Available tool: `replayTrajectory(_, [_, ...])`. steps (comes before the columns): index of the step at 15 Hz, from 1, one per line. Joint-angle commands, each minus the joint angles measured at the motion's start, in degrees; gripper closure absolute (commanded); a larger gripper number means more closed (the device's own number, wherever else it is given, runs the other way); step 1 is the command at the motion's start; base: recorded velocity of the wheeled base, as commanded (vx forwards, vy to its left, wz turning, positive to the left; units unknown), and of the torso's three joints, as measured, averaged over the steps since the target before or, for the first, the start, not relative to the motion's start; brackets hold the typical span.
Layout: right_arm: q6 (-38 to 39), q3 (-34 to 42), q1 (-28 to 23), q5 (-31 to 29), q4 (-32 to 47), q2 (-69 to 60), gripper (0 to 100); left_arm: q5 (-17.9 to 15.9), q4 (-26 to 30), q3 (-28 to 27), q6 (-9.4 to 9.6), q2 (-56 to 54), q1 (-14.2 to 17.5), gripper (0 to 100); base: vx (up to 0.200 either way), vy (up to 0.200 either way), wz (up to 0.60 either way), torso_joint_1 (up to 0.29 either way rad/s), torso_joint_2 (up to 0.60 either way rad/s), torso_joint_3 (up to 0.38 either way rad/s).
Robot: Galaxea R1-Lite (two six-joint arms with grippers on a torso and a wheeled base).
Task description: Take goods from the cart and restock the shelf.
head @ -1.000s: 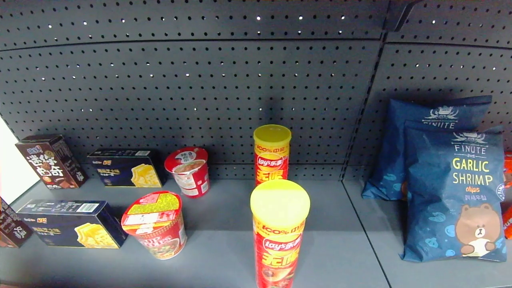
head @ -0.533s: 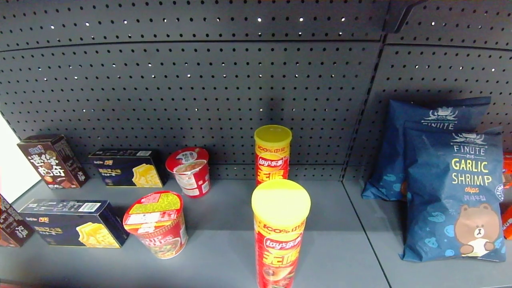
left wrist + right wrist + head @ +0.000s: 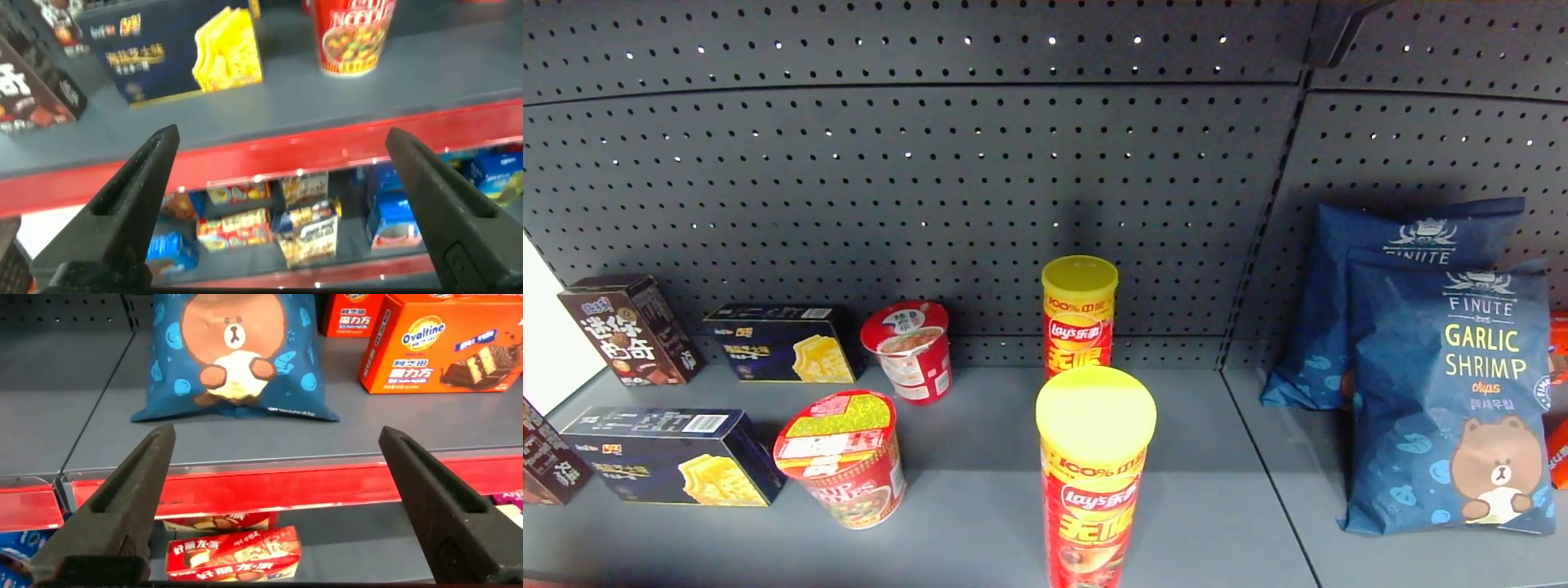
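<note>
Spread wide on both arms, gripping nothing: left gripper [image 3: 282, 139] facing the red front edge of the shelf [image 3: 980, 498] toward its left corner, in front of the dark blue box [image 3: 184, 53] and the front cup noodle [image 3: 355, 37]; right gripper [image 3: 278, 434] facing that edge further right, in front of the shrimp chips bag [image 3: 233, 355] and an orange box [image 3: 445, 343]. No cart goods in either grip, so probably at the fetching step, with placing to follow. Worth noting for placement: front chip can [image 3: 1094, 474] and rear chip can [image 3: 1080, 318] both upright, long axis vertical, lined up from front edge toward the back panel. Bare deck between them and the bag, ahead of the right jaws, so probably the nearer arm for that gap.
</note>
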Motion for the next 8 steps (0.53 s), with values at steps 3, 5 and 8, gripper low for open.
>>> replayTrajectory(3, [0.1,0.0,0.0,0.0,-0.1,0.3,0,-1.5,-1.1,0.7,-0.31,0.1,0.1,0,0.000,0.000,0.00,0.000,0.00,0.000])
replayTrajectory(5, [0.1,0.0,0.0,0.0,0.0,0.3,0,-1.7,-1.2,0.7,-0.49,0.1,0.1,0,0.000,0.000,0.00,0.000,0.00,0.000])
replayTrajectory(8, [0.0,0.0,0.0,0.0,-0.1,0.3,0,-2.3,-1.2,0.7,-0.13,0.1,0.1,0,0.000,0.000,0.00,0.000,0.00,0.000])
